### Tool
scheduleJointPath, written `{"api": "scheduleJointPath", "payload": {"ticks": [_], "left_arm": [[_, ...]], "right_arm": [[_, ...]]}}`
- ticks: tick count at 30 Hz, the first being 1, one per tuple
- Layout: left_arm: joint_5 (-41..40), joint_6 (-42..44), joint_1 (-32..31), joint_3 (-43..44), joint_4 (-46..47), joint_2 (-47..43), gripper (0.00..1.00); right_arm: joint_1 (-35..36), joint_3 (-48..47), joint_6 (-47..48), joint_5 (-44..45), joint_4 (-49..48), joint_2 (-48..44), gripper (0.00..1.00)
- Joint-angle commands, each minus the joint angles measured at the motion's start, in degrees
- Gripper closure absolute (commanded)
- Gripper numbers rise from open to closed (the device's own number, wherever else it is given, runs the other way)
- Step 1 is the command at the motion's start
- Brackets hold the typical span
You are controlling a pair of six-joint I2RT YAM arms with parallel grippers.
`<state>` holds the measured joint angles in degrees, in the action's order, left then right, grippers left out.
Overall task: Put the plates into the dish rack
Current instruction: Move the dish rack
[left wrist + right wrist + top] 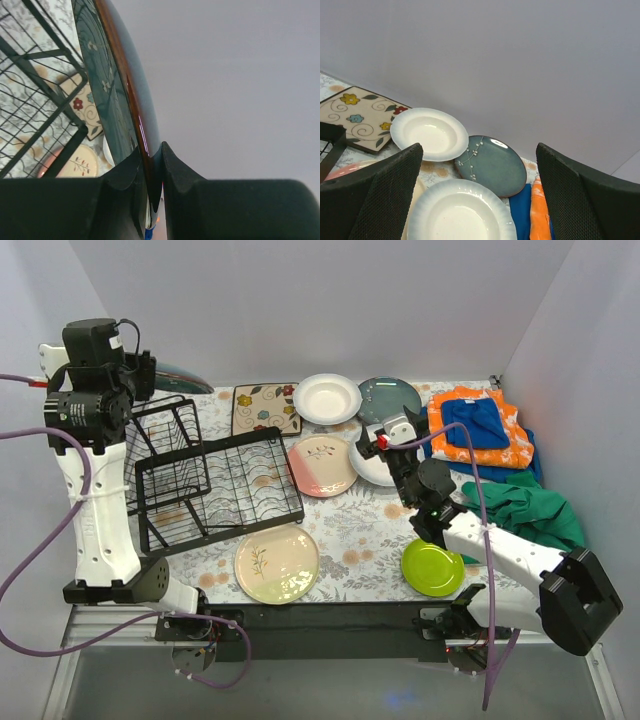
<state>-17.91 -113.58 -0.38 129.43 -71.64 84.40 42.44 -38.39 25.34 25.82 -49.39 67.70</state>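
The dark blue-grey plate [112, 85] is up in the air, pinched by its brown rim in the left gripper [150, 167], whose fingers [125, 175] are squeezed together on it. It's standing on edge, not flat. In the left wrist view the rim runs straight up and away from the fingertips, with the glazed face turned toward the dish rack [35, 100] and the back facing the bare wall [240, 75].

The rack sits below that gripper on the plate's face side, and its raised frame is near the plate's edge. The wall side is just open air.

The right gripper [479, 152] is spread wide with nothing in it, well above a white deep plate [460, 215]. Just past its fingertips a second white deep plate [429, 134] and a second blue-grey plate [492, 165] lie flat right beside each other. A flowered tile [360, 117] is off to the left of them.

In the top view, the pink-cream plate [322, 465] lies between the rack and the right gripper. Back toward the arm bases are the cream sprig plate [277, 563] and the lime green plate [432, 567], well apart from each other.
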Motion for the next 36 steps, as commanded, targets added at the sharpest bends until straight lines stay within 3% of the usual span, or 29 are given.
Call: {"api": "scheduleJointPath", "payload": {"ticks": [1,8,20,36], "left_arm": [[-6.25,-26.60,0.12,4.52,2.56,-5.47,1.00],[-10.82,-27.31,0.12,3.56,-0.43,-6.70,1.00],[-15.83,-29.06,0.29,2.77,2.64,-3.54,1.00],[-13.12,-33.55,5.13,1.71,2.73,0.59,1.00]], "right_arm": [[-1.12,0.51,-2.75,1.86,-1.77,0.76,0.02],[-2.97,0.69,-4.60,0.37,-1.77,1.73,0.02],[-6.57,-1.16,-5.83,-1.30,-1.77,4.37,0.02],[-10.62,-6.16,-6.36,-1.74,-1.33,10.16,0.02]]}}
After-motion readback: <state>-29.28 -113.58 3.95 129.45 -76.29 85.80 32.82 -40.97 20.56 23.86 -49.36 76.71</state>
